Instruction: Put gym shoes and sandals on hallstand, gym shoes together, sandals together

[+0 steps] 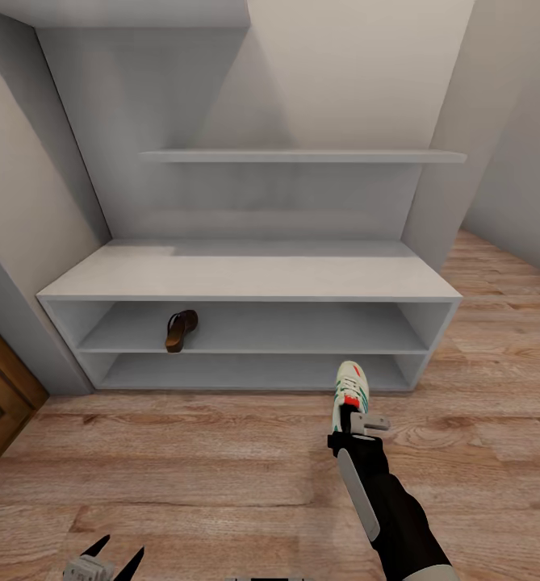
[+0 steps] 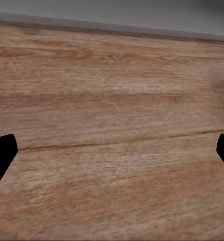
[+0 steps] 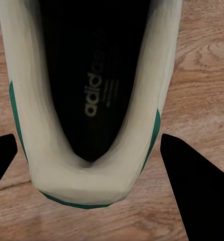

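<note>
In front of the shoe rack, near its right end, the right hand holds a sneaker by the heel, toe pointing at the lower shelf's front edge. In the right wrist view the dark fingers flank the heel of the shoe, though whether they press it or merely bracket it I cannot tell for sure; from the head view it looks clamped. One sandal already lies on the upper open shelf, towards its left end.

The left hand hangs low with its fingers apart and nothing between them, over bare floor.

To do this step well, I judge the shoe should go in toe first, kept level and lifted enough to pass the shelf's front lip without scraping. Choose a spot well apart from the sandal, leaving room beside it for the second sneaker, and room beside the sandal for its mate. Release only once the sole rests fully on the shelf, lest it tip back out onto the floor.
</note>
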